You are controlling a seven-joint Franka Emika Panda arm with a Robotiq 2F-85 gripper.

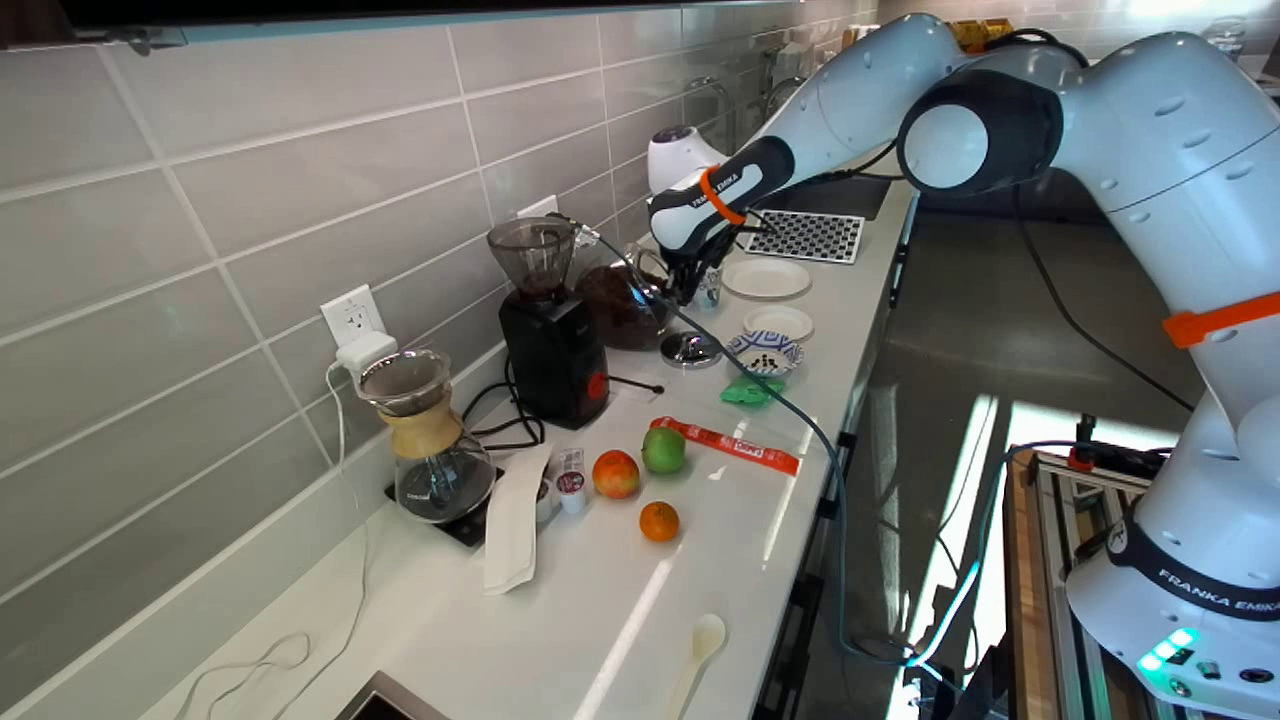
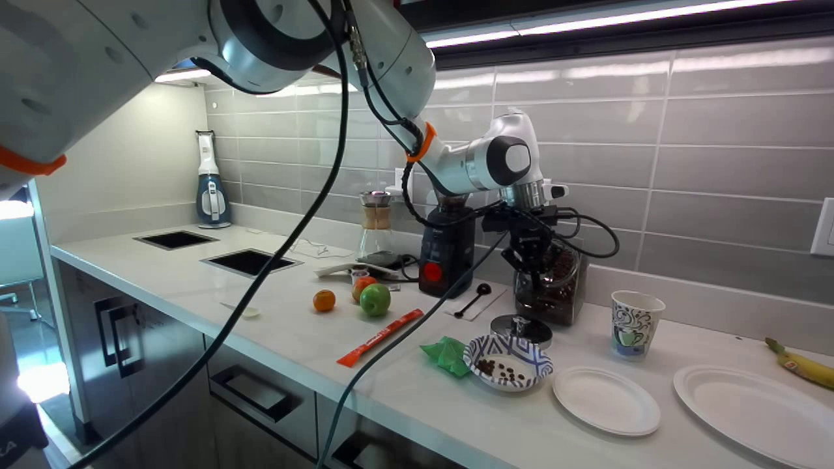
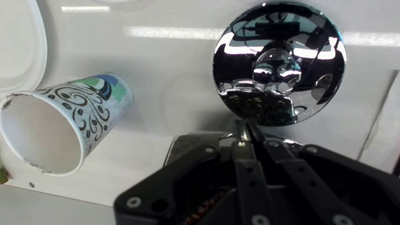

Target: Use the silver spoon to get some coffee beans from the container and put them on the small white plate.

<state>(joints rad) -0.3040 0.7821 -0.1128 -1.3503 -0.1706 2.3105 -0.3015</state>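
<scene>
The container is a glass jar of dark coffee beans [image 2: 565, 296], also in an exterior view [image 1: 618, 308] and partly in the wrist view [image 3: 187, 145]. My gripper [image 3: 247, 123] points down at the jar's front; its fingers are shut with nothing visible between them. It hides part of the jar in an exterior view [image 2: 535, 283]. A dark-looking spoon [image 2: 479, 296] lies on a white napkin left of the jar; no other metal spoon shows. The small white plate [image 2: 606, 400] lies bare on the counter, also in an exterior view [image 1: 779, 322].
A shiny lid [image 3: 278, 62] lies before the jar. A paper cup [image 3: 90, 106] stands beside it. A patterned bowl [image 2: 508, 365] holds several beans. A larger white plate [image 2: 762, 410], green wrapper [image 2: 448, 355] and black grinder [image 2: 446, 251] are nearby. A dark cable crosses the counter.
</scene>
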